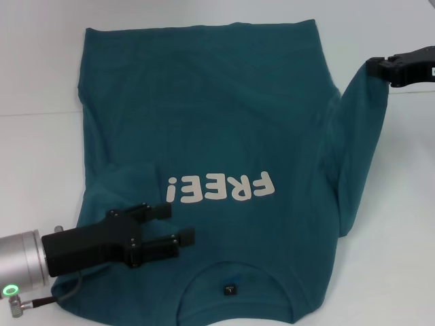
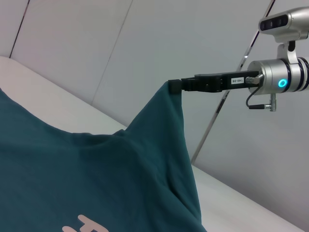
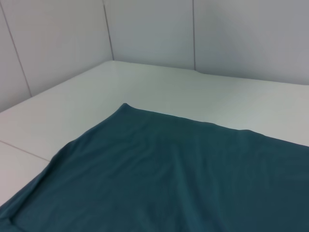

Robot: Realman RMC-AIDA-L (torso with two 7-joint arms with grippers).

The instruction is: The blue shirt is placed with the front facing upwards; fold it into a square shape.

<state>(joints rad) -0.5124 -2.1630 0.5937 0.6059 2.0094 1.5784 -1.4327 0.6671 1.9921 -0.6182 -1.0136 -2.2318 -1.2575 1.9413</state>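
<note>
Two grippers show: the right gripper is clamped on a sleeve of the blue shirt, holding it lifted off the white table. The left gripper, jaws apart, hovers over the shirt's near left part, beside the collar.

We are reading "FREE!" in off-white letters on the blue shirt, upside down from our head. A small white label on the right gripper is showing unreadable digits.
</note>
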